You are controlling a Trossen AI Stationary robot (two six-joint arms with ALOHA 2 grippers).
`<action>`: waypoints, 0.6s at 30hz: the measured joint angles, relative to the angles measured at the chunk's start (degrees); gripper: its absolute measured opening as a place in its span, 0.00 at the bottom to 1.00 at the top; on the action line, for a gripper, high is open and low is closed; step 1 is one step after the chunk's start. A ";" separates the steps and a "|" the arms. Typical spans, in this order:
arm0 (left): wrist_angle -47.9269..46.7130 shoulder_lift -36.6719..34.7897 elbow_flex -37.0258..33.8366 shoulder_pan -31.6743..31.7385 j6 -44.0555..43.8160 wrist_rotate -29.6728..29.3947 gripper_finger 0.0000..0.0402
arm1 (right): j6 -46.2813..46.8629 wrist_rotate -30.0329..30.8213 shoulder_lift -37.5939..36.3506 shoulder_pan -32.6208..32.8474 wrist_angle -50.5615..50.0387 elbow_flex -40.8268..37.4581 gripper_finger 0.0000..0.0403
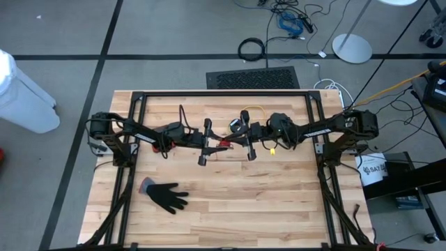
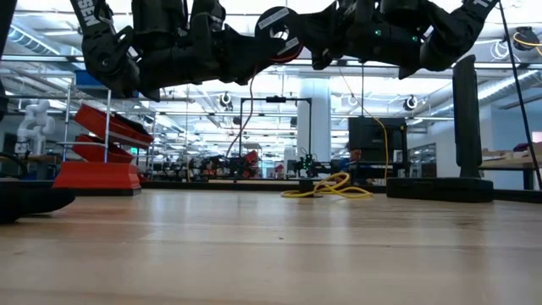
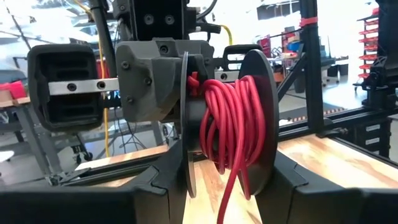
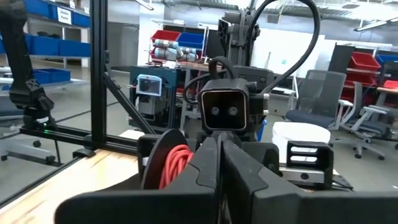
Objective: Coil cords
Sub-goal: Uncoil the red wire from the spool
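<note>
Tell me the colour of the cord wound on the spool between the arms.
Red. The cord on the black spool shows best in the left wrist view.

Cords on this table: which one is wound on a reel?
The red cord, wrapped round the black reel raised off the table. The yellow cord lies in a loose heap at the far side.

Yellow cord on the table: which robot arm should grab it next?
Probably the right. The right gripper is shut on the rim of the red-cord spool, but it sits nearer the yellow cord. The left gripper is also holding the red-cord spool.
</note>
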 joint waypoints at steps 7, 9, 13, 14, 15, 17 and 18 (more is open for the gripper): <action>-1.09 0.00 0.04 0.33 -1.73 -4.45 0.59 | -2.30 2.90 0.04 0.00 -0.53 -0.02 0.00; -1.97 -0.04 0.04 0.35 -1.33 -5.40 0.64 | -2.71 2.97 0.03 0.00 -0.50 -0.02 0.00; -4.32 -0.04 0.04 0.39 -0.76 -7.96 0.67 | -4.41 4.32 -1.58 0.00 -3.77 -0.02 0.00; -4.74 -0.04 0.04 0.47 -0.46 -8.60 0.68 | -5.03 4.48 -2.26 0.00 -5.03 -0.02 0.00; -5.29 -0.04 0.04 0.60 0.04 -9.27 0.68 | -5.56 4.54 -2.92 0.00 -5.98 -0.02 0.00; -6.20 -0.04 0.04 0.98 0.35 -10.33 0.68 | -6.24 5.14 -4.63 -0.04 -8.57 -0.04 0.00; -6.27 -0.04 0.04 1.17 0.34 -10.80 0.68 | -6.88 6.01 -5.62 0.12 -9.79 -0.04 0.00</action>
